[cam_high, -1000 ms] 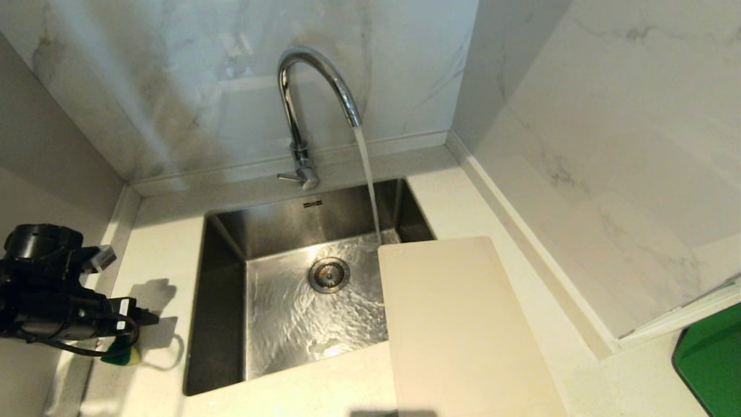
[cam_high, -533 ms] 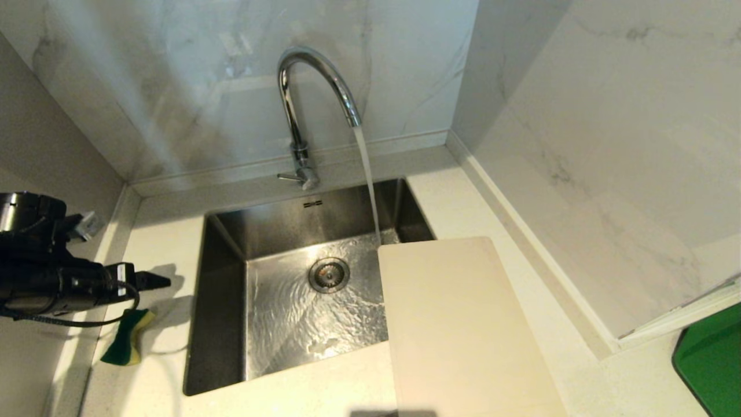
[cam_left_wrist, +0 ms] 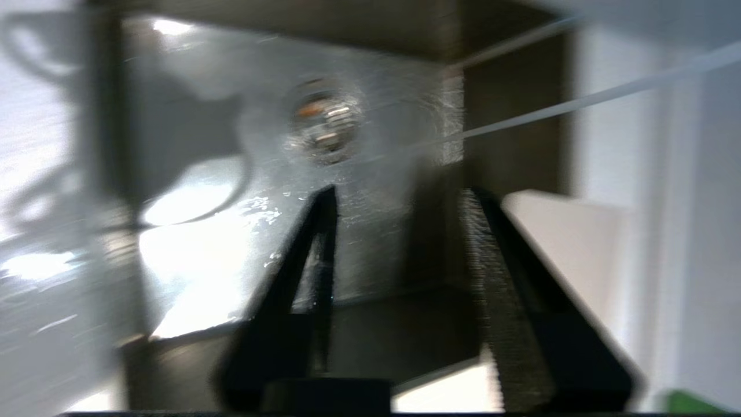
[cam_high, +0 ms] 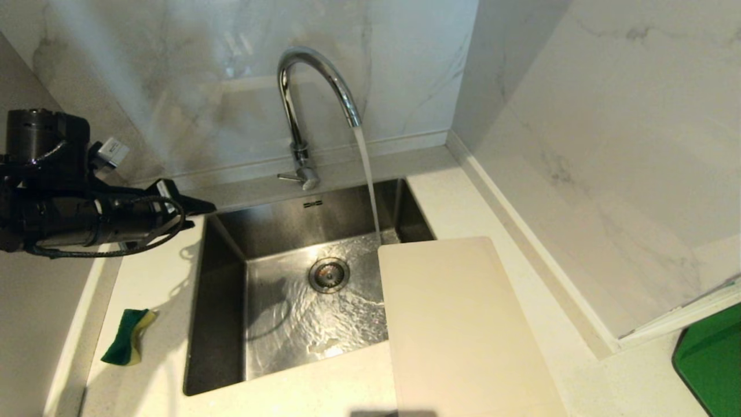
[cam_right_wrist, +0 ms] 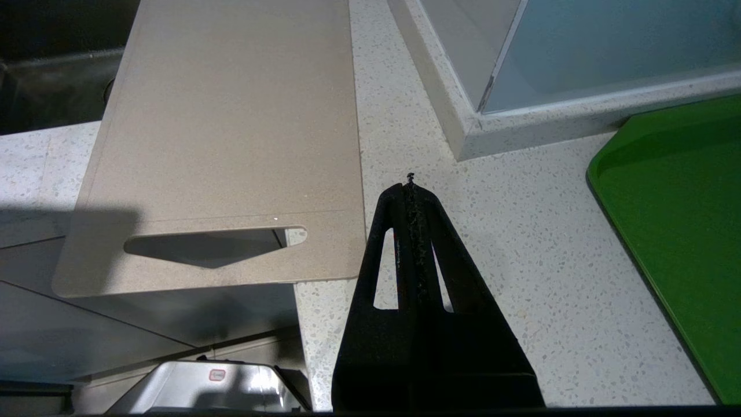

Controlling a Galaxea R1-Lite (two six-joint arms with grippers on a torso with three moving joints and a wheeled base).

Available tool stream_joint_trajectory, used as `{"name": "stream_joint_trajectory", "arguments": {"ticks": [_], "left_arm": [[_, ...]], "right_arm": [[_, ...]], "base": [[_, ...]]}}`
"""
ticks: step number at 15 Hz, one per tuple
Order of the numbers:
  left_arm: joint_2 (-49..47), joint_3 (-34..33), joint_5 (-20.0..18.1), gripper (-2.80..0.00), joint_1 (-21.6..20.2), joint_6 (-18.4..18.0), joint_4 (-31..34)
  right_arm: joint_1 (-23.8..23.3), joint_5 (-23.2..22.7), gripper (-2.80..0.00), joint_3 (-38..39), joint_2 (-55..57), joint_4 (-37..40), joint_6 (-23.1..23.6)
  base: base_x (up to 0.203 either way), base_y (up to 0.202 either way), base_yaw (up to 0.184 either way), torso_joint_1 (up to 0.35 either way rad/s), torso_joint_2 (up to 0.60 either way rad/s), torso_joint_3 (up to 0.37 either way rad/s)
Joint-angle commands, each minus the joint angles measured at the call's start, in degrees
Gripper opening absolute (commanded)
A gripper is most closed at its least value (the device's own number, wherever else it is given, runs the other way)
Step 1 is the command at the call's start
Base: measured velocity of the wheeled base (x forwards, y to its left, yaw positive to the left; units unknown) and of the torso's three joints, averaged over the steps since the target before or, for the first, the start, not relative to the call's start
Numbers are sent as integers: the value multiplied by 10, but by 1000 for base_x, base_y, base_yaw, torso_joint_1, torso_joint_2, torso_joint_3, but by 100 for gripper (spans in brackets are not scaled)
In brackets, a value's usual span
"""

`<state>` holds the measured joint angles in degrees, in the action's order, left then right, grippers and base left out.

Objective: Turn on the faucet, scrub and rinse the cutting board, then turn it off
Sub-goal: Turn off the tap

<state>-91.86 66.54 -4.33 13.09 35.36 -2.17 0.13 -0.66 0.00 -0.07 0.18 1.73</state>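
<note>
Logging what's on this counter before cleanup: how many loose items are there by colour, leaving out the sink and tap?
Cream-white: 1, the cutting board
Green and yellow: 1, the sponge
Bright green: 1, the slab, partly cut off at the picture's edge
Total: 3

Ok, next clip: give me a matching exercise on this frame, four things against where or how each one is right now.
Things:
1. faucet
2. cutting board
3. sponge
4. right gripper

States:
A. lying on the counter left of the sink
B. shut, empty, over the counter
C. running water into the sink
D. on the counter, one end over the sink's right side

Pairs: 1-C, 2-D, 3-A, 4-B
</note>
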Motion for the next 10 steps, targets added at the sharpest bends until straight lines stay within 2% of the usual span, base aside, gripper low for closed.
{"name": "stream_joint_trajectory", "arguments": {"ticks": [1, 3, 4, 6, 10], "left_arm": [[-33, 34, 0, -280, 24, 19, -37], [-60, 44, 0, -280, 34, 41, -122], [-79, 51, 0, -280, 42, 68, -174], [-116, 57, -1, -280, 56, 97, -254], [-182, 72, -3, -280, 77, 103, -407]], "right_arm": [[0, 0, -280, 1, 1, 0, 0], [0, 0, -280, 1, 1, 0, 0], [0, 0, -280, 0, 1, 0, 0], [0, 0, -280, 1, 1, 0, 0], [0, 0, -280, 0, 1, 3, 0]], "base": [[0, 0, 0, 0, 0, 0], [0, 0, 0, 0, 0, 0], [0, 0, 0, 0, 0, 0], [0, 0, 0, 0, 0, 0], [0, 0, 0, 0, 0, 0]]}}
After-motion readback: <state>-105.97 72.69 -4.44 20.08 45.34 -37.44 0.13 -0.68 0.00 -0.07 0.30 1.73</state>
